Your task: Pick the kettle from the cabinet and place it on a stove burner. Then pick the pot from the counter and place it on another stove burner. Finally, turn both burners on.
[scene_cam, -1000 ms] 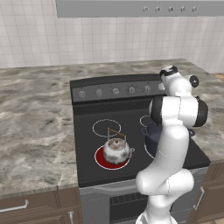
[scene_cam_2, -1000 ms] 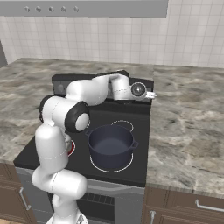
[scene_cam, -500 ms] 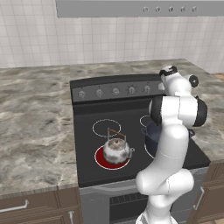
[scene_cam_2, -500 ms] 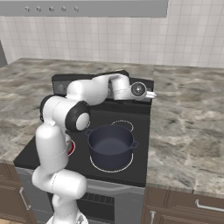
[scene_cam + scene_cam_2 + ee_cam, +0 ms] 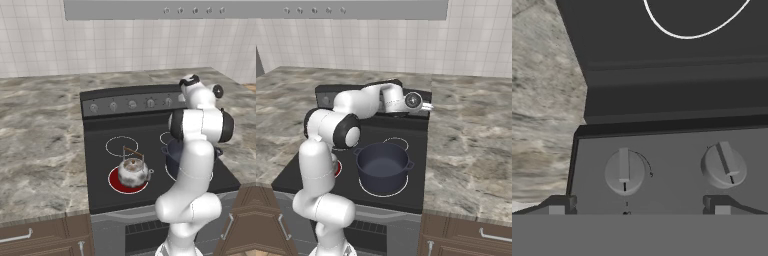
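Kettle (image 5: pixel 132 171) sat on the front left burner (image 5: pixel 128 180), which glowed red, so that one looked already on. Pot (image 5: pixel 382 164) sat on the front right burner (image 5: pixel 384 186) of the stove (image 5: pixel 412 172), ring under it still white, not glowing. Judged remaining step: the second burner's knob.

Thing in hand at this point was a control knob, not the cookware. In the hand view two knobs showed on the grey control panel (image 5: pixel 672 150): left knob (image 5: pixel 624 171) with its ridge near vertical, right knob (image 5: pixel 723 166) with its ridge tilted a bit. Probably rigid and small, smooth-looking so possibly slippery; best taken across the raised ridge, fingers either side, then twisted. No lifting, so weight was no issue; a light pinch would likely slip on turning.

Gripper (image 5: pixel 636 207) was up at the back panel, at the right end of the stove next to the table (image 5: pixel 466 145). Finger tips (image 5: pixel 559 204) were spread wide and held nothing. The left knob lay between the two tips, just ahead of them, slightly left of centre; the right knob sat just above the right tip. Could not tell whether the tips touched the panel. In the right base view the gripper (image 5: pixel 426 106) pointed at the panel's right end, well apart from the pot and the kettle. Which knob drives the pot's burner could not be told.
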Controlling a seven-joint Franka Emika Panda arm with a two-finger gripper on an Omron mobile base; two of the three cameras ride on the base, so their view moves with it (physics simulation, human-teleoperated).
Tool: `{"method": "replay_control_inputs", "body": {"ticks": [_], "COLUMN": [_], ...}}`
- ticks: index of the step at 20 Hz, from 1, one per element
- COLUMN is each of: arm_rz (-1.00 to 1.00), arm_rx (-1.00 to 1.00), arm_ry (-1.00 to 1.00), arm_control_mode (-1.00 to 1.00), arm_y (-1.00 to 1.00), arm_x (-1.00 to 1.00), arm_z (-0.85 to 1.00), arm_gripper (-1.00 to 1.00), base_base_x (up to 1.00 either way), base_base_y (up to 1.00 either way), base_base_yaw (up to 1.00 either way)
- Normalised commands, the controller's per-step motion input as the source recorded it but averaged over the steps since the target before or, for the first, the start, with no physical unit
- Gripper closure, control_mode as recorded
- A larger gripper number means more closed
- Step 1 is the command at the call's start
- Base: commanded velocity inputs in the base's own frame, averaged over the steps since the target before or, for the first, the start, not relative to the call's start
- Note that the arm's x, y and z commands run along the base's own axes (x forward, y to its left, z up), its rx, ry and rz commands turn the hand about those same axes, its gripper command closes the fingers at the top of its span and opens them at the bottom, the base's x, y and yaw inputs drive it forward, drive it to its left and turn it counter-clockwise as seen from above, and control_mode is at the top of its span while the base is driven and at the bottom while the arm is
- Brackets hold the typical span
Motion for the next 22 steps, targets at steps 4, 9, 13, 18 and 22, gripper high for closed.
{"method": "replay_control_inputs", "body": {"ticks": [4, 9, 13, 18, 22], "arm_rz": [0.0, 0.0, 0.0, 0.0, 0.0], "arm_rx": [0.0, 0.0, 0.0, 0.0, 0.0], "arm_ry": [0.0, 0.0, 0.0, 0.0, 0.0], "arm_control_mode": [-1.0, -1.0, -1.0, -1.0, -1.0], "arm_y": [0.1, 0.13, 0.1, 0.01, 0.0], "arm_x": [0.15, 0.02, 0.0, 0.0, 0.0], "arm_z": [0.0, 0.0, 0.0, 0.0, 0.0], "arm_gripper": [-1.0, -1.0, -1.0, -1.0, -1.0], "base_base_x": [0.0, 0.0, 0.0, 0.0, 0.0], "base_base_y": [0.0, 0.0, 0.0, 0.0, 0.0], "base_base_yaw": [0.0, 0.0, 0.0, 0.0, 0.0]}}
